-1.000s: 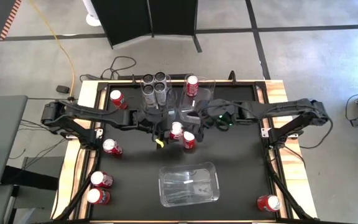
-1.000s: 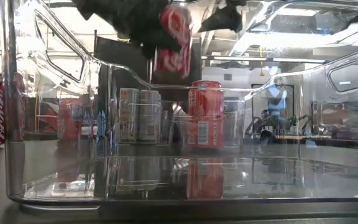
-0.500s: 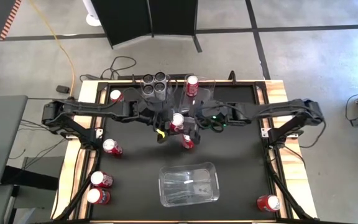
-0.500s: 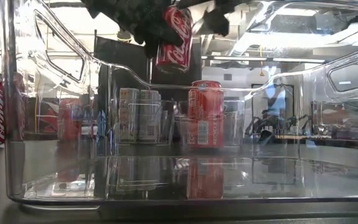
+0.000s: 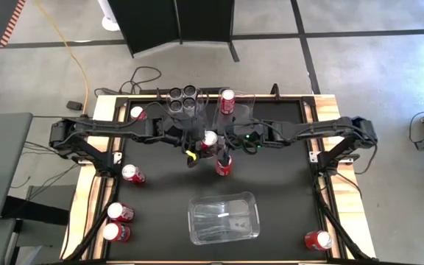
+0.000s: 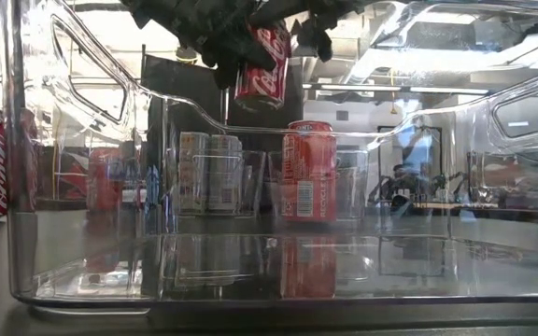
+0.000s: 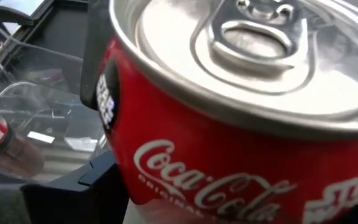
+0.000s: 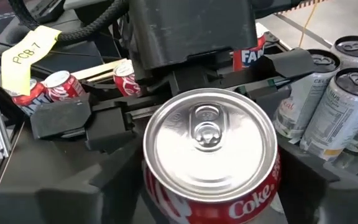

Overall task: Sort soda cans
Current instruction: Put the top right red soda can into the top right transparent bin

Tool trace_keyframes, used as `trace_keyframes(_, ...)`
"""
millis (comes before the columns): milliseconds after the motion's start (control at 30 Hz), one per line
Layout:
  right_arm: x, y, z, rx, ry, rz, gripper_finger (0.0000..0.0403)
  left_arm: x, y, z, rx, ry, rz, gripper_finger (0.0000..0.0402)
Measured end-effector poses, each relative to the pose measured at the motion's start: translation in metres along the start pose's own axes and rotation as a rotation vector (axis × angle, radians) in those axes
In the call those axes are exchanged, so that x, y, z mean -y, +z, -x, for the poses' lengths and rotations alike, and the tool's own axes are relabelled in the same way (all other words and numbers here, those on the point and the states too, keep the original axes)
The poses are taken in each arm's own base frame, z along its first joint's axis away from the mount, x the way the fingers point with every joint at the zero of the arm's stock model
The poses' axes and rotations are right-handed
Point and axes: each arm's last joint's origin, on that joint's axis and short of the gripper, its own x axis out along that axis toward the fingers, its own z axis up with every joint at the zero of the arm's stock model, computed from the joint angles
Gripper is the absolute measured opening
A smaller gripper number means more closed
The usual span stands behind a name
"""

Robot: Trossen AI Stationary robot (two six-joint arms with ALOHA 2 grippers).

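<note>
- Above mid-desk: held can [image 5: 210, 138], red, in the air, silver top up, slightly tilted in the low view [image 6: 261, 65].
- Clamped on it from the left side: left end effector [image 5: 202, 143], closed on the held can.
- Close against the same can from the right side: right end effector [image 5: 218, 140]; cannot tell whether gripping or loose.
- Just in front of both, standing on the desk [image 5: 285, 184]: loose can [image 5: 222, 165], red, upright, apart from the held can.
- Along the back edge, two clear bins side by side: left bin [image 5: 169, 112] with four grey cans [image 5: 183, 99] packed together upright; right bin [image 5: 246, 103] with one red can [image 5: 227, 99] upright.
- Near the back left corner: corner can [image 5: 137, 112], red, partly under the left arm.
- At the left edge: edge can [image 5: 132, 174], red, on its own.
- Toward the front left corner: can pair [image 5: 116, 222], red, just beside each other.
- By the front right corner: right can [image 5: 317, 240], red, well apart from the others.
- At the middle of the front edge: front bin [image 5: 224, 237], clear; low view looking straight through its walls.
</note>
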Motion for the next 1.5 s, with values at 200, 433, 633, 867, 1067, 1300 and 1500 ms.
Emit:
trace_keyframes(200, 0.002, 0.001, 0.0, 0.002, -0.009, -0.001, 0.0272, -0.006, 0.003, 0.0, 0.032, 0.009, 0.002, 0.0297)
trace_keyframes(433, 0.006, 0.008, 0.011, 0.041, -0.064, -0.014, 0.0272, -0.014, 0.01, 0.002, 0.103, 0.049, 0.038, 0.035)
trace_keyframes(633, 0.021, 0.022, 0.036, 0.078, -0.139, -0.036, 0.0272, -0.023, 0.01, 0.006, 0.1, 0.086, 0.104, 0.0391)
trace_keyframes(867, 0.048, 0.029, 0.064, 0.08, -0.334, -0.045, 0.0272, -0.036, 0.002, 0.018, 0.012, 0.123, 0.193, 0.0388)
trace_keyframes(1067, 0.079, 0.03, 0.083, 0.049, -0.471, -0.039, 0.0272, -0.04, 0.004, 0.039, 0.008, 0.147, 0.211, 0.0389)
trace_keyframes(1300, 0.117, 0.017, 0.084, 0.019, -0.56, -0.071, 0.0272, -0.039, 0.012, 0.065, 0.07, 0.177, 0.21, 0.0389)
trace_keyframes(1500, 0.144, 0.004, 0.071, 0.029, -0.529, -0.095, 0.0272, -0.039, 0.014, 0.073, 0.087, 0.254, 0.156, 0.0389)
